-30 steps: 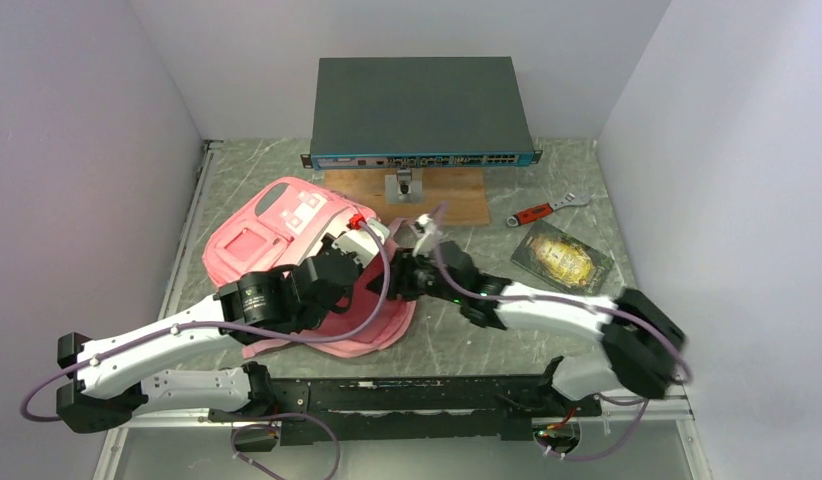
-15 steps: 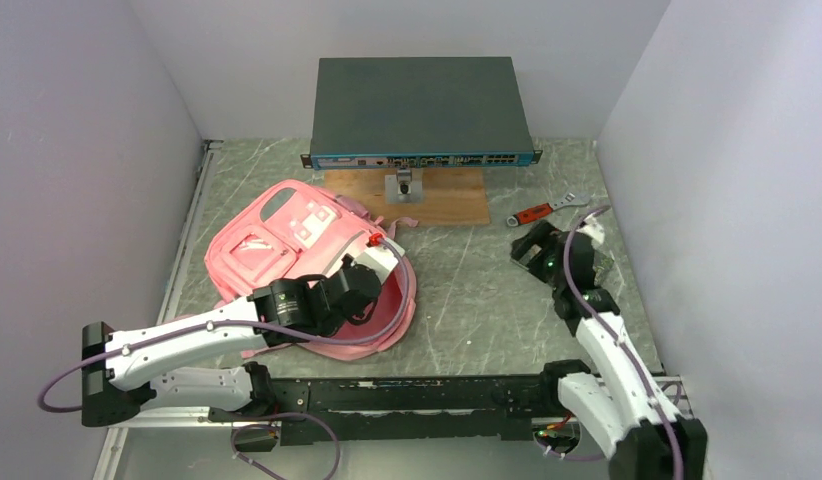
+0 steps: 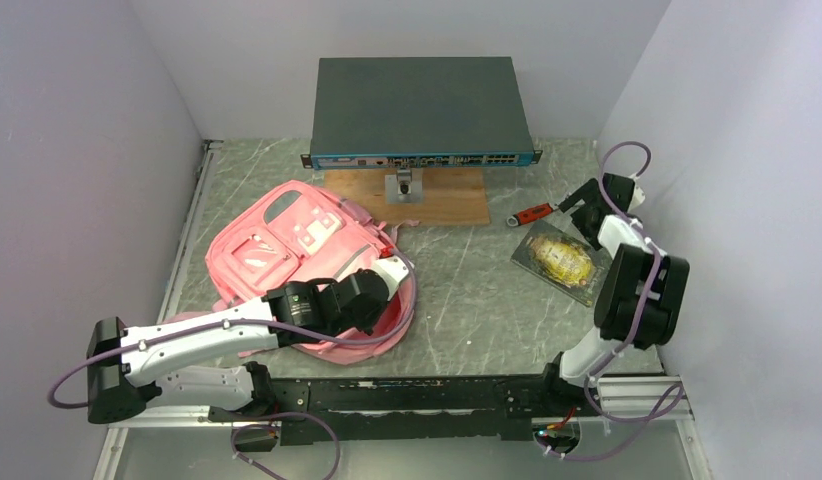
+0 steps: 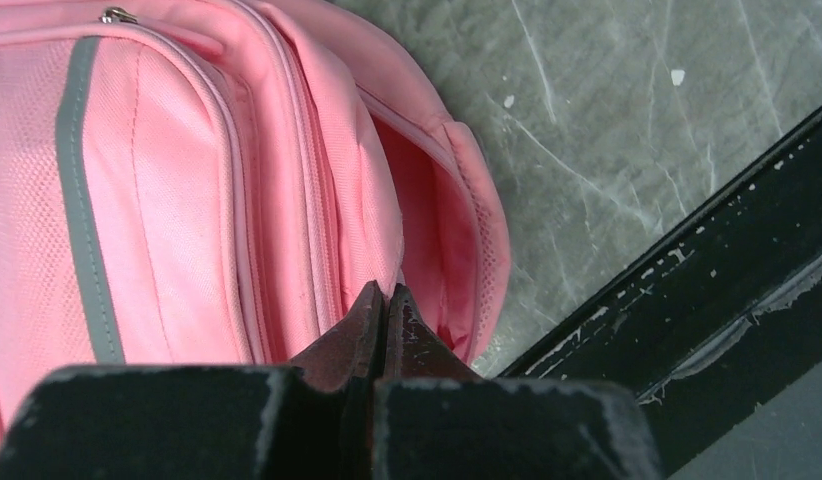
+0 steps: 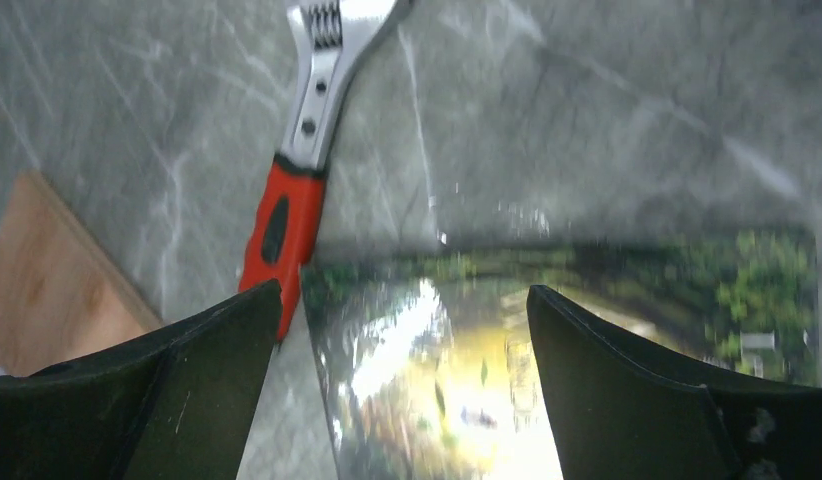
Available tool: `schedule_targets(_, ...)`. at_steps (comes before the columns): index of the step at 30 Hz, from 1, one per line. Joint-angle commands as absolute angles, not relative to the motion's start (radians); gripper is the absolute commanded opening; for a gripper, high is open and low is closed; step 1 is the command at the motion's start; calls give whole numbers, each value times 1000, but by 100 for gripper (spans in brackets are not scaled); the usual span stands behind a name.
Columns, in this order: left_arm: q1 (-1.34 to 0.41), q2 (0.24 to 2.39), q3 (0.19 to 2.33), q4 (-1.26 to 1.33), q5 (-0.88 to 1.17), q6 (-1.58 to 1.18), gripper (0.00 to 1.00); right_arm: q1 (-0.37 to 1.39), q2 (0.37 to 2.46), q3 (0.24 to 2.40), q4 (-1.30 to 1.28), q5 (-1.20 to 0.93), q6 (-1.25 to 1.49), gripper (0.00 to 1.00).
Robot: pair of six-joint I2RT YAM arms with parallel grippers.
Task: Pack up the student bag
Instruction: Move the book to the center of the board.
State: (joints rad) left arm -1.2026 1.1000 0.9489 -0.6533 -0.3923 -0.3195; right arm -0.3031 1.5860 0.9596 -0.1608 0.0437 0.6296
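The right fingers (image 5: 187, 370), spread wide, have swung from the middle of the table (image 3: 467, 290) out to 3 o'clock, over the shiny book (image 5: 467, 360) beside the wrench (image 5: 297, 170). The left fingers (image 4: 372, 335) stay closed against the student bag (image 3: 287, 235), lying toward 9 o'clock.

Markings on the student bag (image 3: 277, 240) and book are unreadable.

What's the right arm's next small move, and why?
Probably lower the right gripper onto the glossy book's edge and close. Its jaws stand wide open above that book's corner, the adjustable wrench lies just beside it, and the left gripper is shut at the student bag's opening.
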Motion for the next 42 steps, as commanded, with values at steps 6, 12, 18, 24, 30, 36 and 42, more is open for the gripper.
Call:
schedule_targets(6, -1206, 1086, 909, -562, -260, -372, 0, -349, 1763, 1023, -158, -56, 598, 94)
schedule_targets(12, -1206, 1086, 913, -563, -266, -368, 8, -348, 1691, 899, -167, -98, 634, 91)
schedule_targets(18, -1206, 1090, 927, -555, -274, -344, 26, -337, 1564, 799, -229, -163, 614, 91)
schedule_targets(24, -1206, 1092, 947, -533, -273, -340, 43, -164, 1353, 626, -196, -299, 693, 90)
schedule_targets(30, -1206, 1135, 957, -445, -189, -385, 67, 107, 1248, 516, -69, -429, 851, 90)
schedule_targets(36, -1206, 1264, 1016, -413, -119, -507, 79, 133, 1144, 538, -208, -314, 740, 90)
schedule_targets(42, -1206, 1416, 1060, -356, -46, -652, 78, 133, 1098, 514, -311, -296, 670, 89)
